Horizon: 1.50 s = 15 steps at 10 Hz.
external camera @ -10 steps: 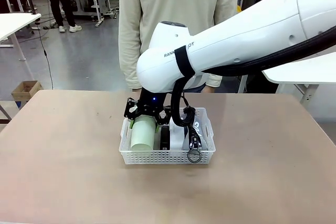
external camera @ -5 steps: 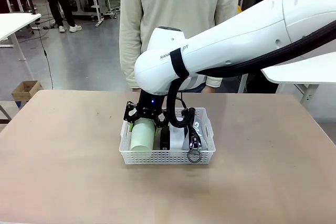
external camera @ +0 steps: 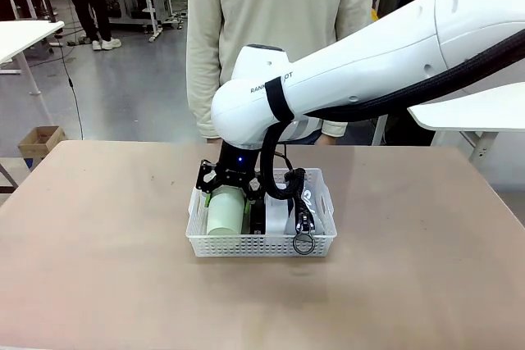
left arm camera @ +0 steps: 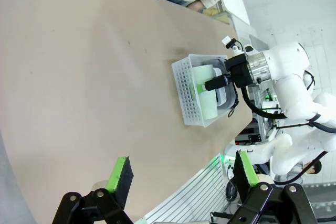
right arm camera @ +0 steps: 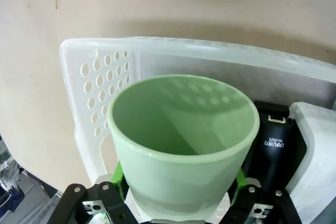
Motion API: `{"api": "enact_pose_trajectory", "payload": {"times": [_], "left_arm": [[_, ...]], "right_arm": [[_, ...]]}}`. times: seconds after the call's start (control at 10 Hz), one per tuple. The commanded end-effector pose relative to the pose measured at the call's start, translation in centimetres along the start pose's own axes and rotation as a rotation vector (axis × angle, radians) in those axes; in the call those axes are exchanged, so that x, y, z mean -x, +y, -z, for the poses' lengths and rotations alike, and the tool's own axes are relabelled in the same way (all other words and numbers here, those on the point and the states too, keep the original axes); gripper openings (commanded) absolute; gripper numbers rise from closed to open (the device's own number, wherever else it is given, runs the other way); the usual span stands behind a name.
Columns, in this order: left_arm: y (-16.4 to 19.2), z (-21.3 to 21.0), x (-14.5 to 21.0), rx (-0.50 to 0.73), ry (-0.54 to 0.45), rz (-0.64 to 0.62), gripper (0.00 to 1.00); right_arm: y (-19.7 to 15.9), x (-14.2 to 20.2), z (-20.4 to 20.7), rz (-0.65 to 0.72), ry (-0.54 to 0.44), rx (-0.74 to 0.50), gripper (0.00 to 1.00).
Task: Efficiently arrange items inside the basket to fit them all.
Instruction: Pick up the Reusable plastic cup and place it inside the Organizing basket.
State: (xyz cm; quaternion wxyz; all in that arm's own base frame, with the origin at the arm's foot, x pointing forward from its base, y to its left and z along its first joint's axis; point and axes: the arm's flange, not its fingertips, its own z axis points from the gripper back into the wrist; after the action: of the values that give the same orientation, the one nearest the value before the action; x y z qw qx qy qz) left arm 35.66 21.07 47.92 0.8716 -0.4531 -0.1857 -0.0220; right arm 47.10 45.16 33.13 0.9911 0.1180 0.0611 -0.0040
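- The white lattice-sided basket [external camera: 261, 243] is sitting on the tabletop [external camera: 98, 243].
- The pale green cup [right arm camera: 184, 140] is lying tilted over the basket's left end, its open mouth showing in the right wrist view.
- The small black stapler [right arm camera: 275, 156] is lying just beside the cup.
- The grey pouch [external camera: 305, 206] is occupying the right side, its ring [external camera: 303, 243] hanging over the near wall.

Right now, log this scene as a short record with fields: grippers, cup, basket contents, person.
right gripper: open around the pale green cup, which is lying on its side at the left end of the basket
left gripper: open, holding nothing, above bare table
basket contents: cup, black stapler beside it, white box beyond that, grey pouch at the right end
pouch ring: hangs over the near basket wall
person: standing at the far side of the table
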Motion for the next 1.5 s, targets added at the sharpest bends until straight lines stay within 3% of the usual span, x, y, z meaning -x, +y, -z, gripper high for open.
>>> {"api": "enact_pose_trajectory", "payload": {"times": [0.0, 0.5, 0.8, 1.1, 1.4], "left_arm": [[-0.2, -0.2, 0.3, 0.0, 0.006, 0.003, 1.0], [-0.2, -0.2, 0.3, 0.0, 0.006, 0.003, 1.0], [-0.2, -0.2, 0.3, 0.0, 0.006, 0.003, 1.0], [-0.2, -0.2, 0.3, 0.0, 0.006, 0.003, 1.0], [-0.2, -0.2, 0.3, 0.0, 0.006, 0.003, 1.0]], "right_arm": [[0.5, 0.0, -0.2, 0.005, 0.001, 0.017, 1.0], [0.2, 0.1, -0.5, 0.007, -0.017, 0.006, 1.0], [-1.9, 1.8, -5.1, -0.077, -0.048, -0.064, 1.0], [-8.0, 6.9, -13.4, -0.22, -0.048, -0.215, 1.0], [-17.4, 10.2, -17.4, -0.275, -0.001, -0.383, 1.0]]}}
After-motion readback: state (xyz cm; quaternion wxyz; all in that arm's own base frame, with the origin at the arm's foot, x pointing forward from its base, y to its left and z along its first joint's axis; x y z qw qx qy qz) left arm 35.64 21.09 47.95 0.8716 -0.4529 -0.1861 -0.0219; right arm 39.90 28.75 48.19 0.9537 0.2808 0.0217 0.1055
